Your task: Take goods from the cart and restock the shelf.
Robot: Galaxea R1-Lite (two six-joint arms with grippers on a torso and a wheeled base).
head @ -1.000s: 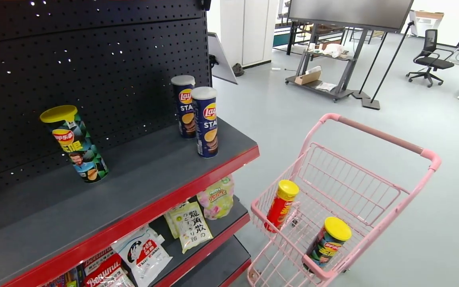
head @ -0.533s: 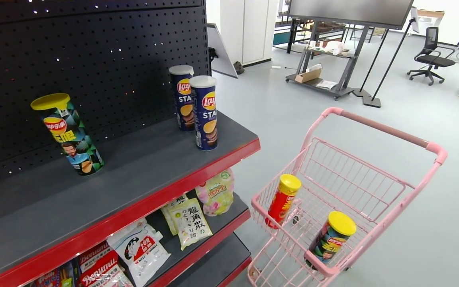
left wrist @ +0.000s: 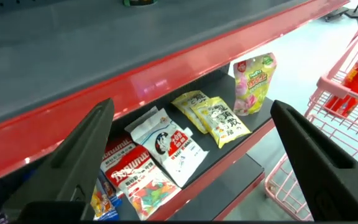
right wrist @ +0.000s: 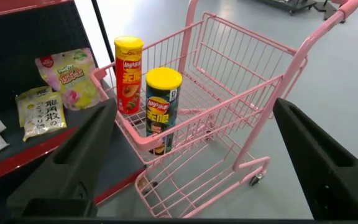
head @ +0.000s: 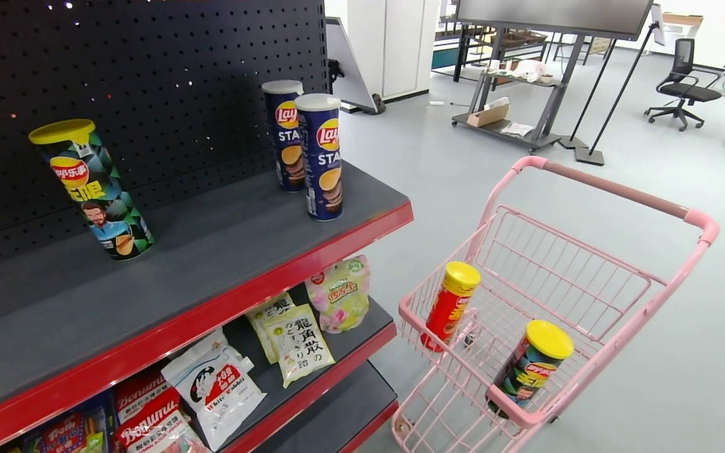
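Observation:
A pink wire cart stands on the floor to the right of the shelf. In its basket stand a red can with a yellow lid and a dark patterned can with a yellow lid. On the shelf's top board stand a matching dark patterned can and two blue cans. My right gripper is open and points toward the cart, with the dark can and the red can ahead of it. My left gripper is open in front of the shelf's red edge.
Snack bags lie on the lower shelf boards, also seen as bags in the left wrist view. A black pegboard backs the shelf. Open grey floor surrounds the cart. A screen stand and an office chair are far behind.
The whole head picture has shifted, so the camera moved. The cans on the shelf and in the cart keep their places relative to one another.

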